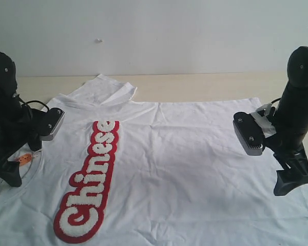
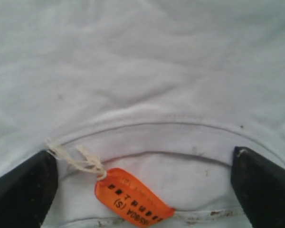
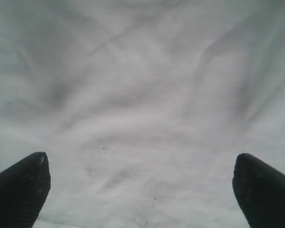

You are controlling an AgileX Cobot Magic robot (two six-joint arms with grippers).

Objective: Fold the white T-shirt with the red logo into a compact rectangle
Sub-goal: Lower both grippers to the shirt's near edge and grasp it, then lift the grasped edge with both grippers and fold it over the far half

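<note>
1. The white T-shirt [image 1: 185, 169] lies spread over the bench [image 1: 205, 84], red logo [image 1: 90, 184] facing up
2. Left end effector [image 2: 142, 152] gapes wide over the orange neck tag [image 2: 133, 199], gripping nothing
3. Right end effector [image 3: 140, 159] spread wide above plain fabric, empty

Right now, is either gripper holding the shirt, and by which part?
Nothing is held. The left gripper is open over the collar near the orange tag; the right gripper is open over plain cloth of the shirt.

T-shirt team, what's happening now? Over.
Left gripper open at collar, beside orange tag. Right gripper open over plain cloth. White T-shirt spread out, unfolded, red logo up. Nothing lying on it.
</note>
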